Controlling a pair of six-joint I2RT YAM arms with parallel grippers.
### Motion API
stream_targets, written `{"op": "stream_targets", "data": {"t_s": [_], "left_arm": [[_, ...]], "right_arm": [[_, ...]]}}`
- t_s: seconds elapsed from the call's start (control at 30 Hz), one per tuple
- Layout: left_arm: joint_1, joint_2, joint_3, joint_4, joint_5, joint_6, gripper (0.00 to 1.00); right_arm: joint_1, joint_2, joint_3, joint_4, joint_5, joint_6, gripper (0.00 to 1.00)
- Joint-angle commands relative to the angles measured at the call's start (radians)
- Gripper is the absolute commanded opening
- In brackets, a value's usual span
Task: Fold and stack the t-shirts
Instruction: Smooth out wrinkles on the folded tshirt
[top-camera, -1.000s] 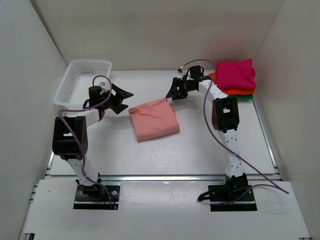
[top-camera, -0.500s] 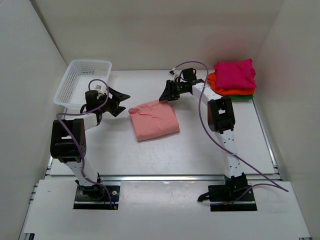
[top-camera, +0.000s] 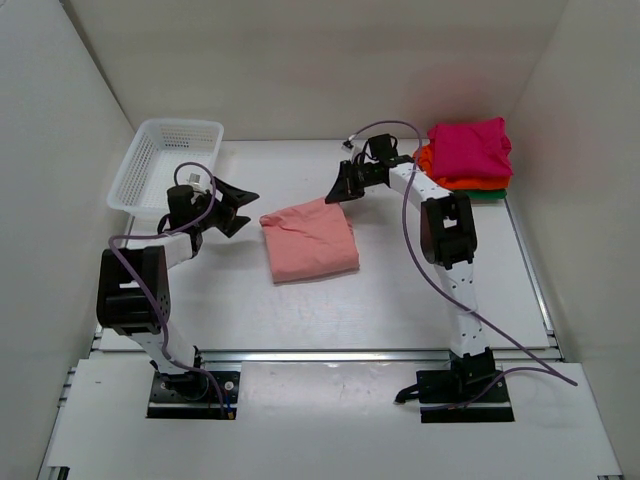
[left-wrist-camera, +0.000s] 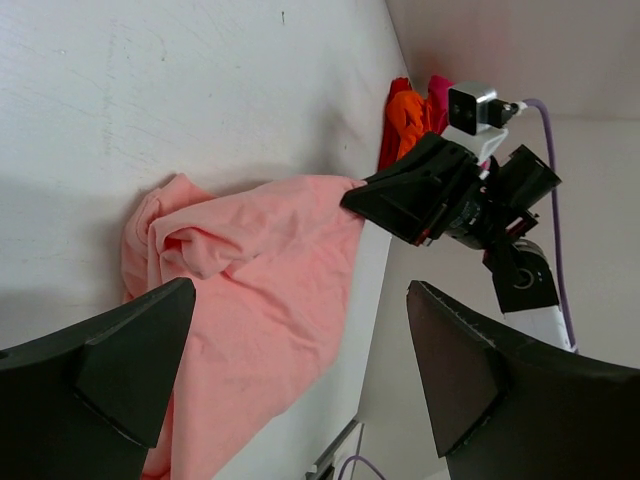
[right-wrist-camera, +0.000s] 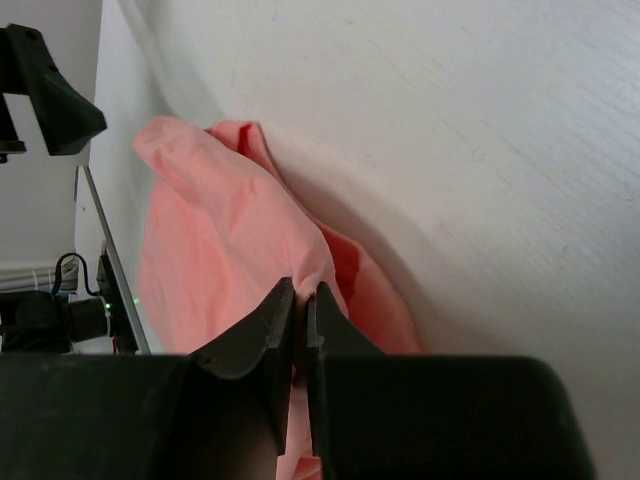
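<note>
A folded salmon-pink t-shirt (top-camera: 310, 240) (left-wrist-camera: 250, 290) (right-wrist-camera: 215, 240) lies at the table's middle. My right gripper (top-camera: 338, 194) (right-wrist-camera: 303, 292) is shut on that shirt's far right corner, with cloth pinched between its fingers. My left gripper (top-camera: 243, 208) (left-wrist-camera: 300, 330) stands wide open just left of the shirt's far left corner, touching nothing. At the back right sits a stack of folded t-shirts (top-camera: 468, 160): magenta on top, orange below, green at the bottom. The left wrist view catches its edge (left-wrist-camera: 405, 115).
A white mesh basket (top-camera: 165, 160) stands at the back left, behind the left arm. White walls close in on three sides. A metal rail (top-camera: 330, 352) runs along the table's near edge.
My right gripper closed on the pink shirt's far right corner after moving onto it. My left gripper shifted slightly and stayed open.
</note>
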Motion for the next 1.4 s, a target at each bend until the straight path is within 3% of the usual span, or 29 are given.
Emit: {"op": "stream_targets", "data": {"t_s": [0.0, 0.2, 0.37, 0.7, 0.83, 0.97, 1.03, 1.1, 1.2, 1.27, 1.37], "left_arm": [[0.004, -0.063, -0.028, 0.035, 0.011, 0.002, 0.99], [-0.009, -0.076, -0.035, 0.038, 0.012, 0.007, 0.99], [-0.009, -0.080, -0.042, 0.049, 0.011, -0.001, 0.99], [-0.027, -0.050, -0.018, 0.067, 0.014, -0.001, 0.99], [-0.032, -0.019, 0.005, 0.086, 0.018, -0.015, 0.99], [-0.085, 0.022, 0.066, 0.079, 0.028, 0.005, 0.99], [-0.113, 0.038, 0.111, 0.061, 0.037, 0.025, 0.99], [-0.133, 0.058, 0.198, 0.031, 0.032, 0.056, 0.98], [-0.168, 0.094, 0.301, 0.003, 0.017, 0.076, 0.98], [-0.193, 0.143, 0.338, 0.042, 0.021, 0.061, 0.99], [-0.210, 0.217, 0.341, 0.160, 0.040, -0.062, 0.99]], "right_arm": [[-0.007, -0.148, -0.013, 0.018, 0.000, -0.001, 0.00], [-0.010, -0.243, -0.036, 0.023, 0.027, 0.014, 0.00], [-0.022, -0.329, -0.182, 0.090, 0.067, 0.057, 0.00], [-0.111, -0.380, -0.496, 0.433, 0.091, 0.267, 0.00], [-0.111, -0.304, -0.440, 0.401, 0.117, 0.228, 0.00], [-0.098, -0.163, -0.235, 0.243, 0.157, 0.134, 0.00], [-0.098, -0.115, -0.142, 0.166, 0.223, 0.119, 0.13], [-0.098, -0.084, -0.031, 0.012, 0.407, 0.108, 0.22], [-0.108, -0.110, -0.025, -0.067, 0.577, 0.119, 0.40], [-0.110, -0.188, -0.084, -0.037, 0.592, 0.096, 0.48], [-0.111, -0.275, -0.147, 0.011, 0.563, 0.103, 0.51]]}}
